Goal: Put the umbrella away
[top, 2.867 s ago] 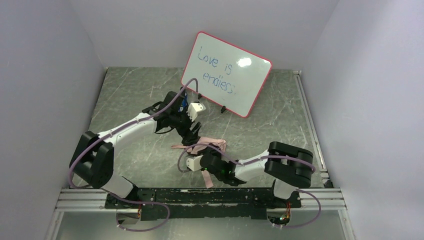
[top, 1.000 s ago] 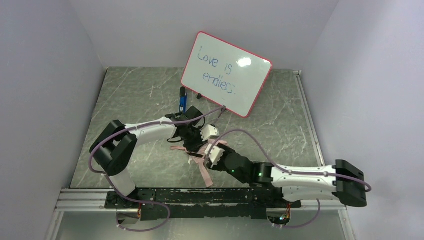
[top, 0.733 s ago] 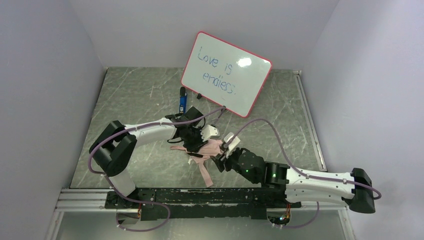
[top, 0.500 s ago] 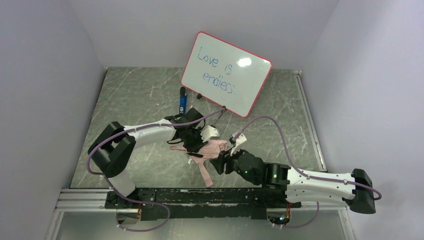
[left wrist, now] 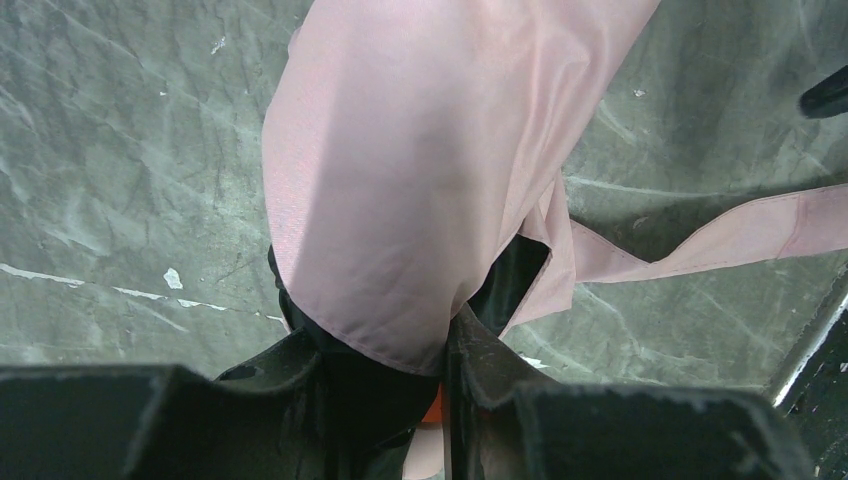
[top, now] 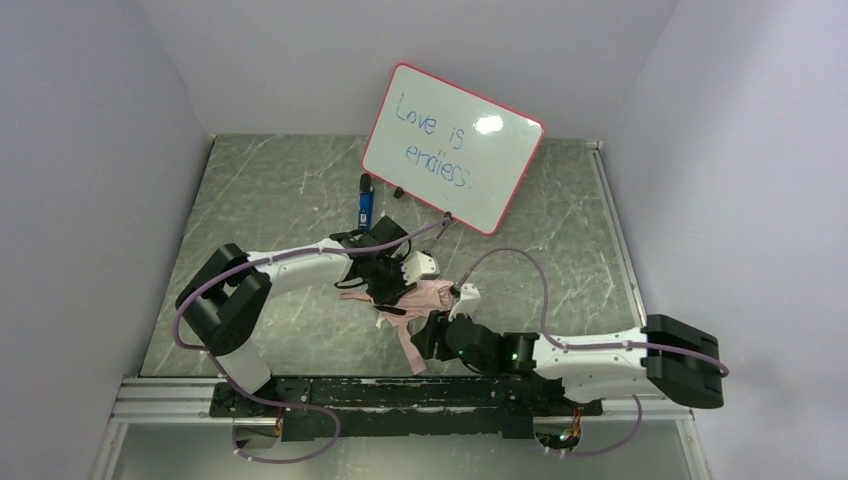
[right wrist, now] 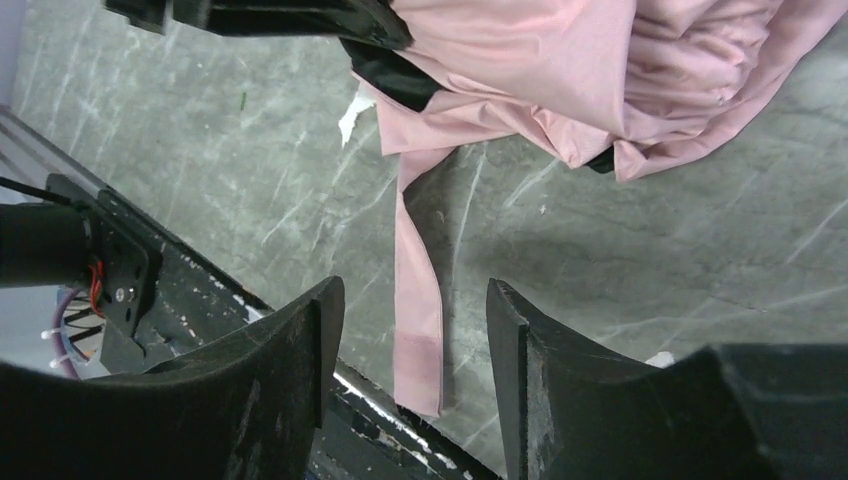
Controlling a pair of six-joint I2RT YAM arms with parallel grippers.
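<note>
Finding: the umbrella (top: 425, 296) lies collapsed on the counter (top: 270, 190) near the middle, just ahead of both arms. Its pink canopy is loose and bunched rather than wrapped. The left tool (left wrist: 385, 350) is clamped on one end of the bundle, with pink fabric and a black part pinched between its fingers. The right tool (right wrist: 412, 295) has its jaws apart and empty, hovering above the closure strap (right wrist: 418, 340), which trails flat from the bundle toward the near rail. Whether its fingers touch the counter cannot be told.

Assessment: the step in hand appears to be taking up the strap so the canopy can be wound tight. Recommended practice: lower the right tool squarely over the strap, one finger on each side, and close near its free end, since thin fabric lying flat slips out of a shallow pinch. The left tool should hold firm as the anchor. Draw the strap around the bundle without dragging it toward the whiteboard (top: 455, 145) behind
</note>
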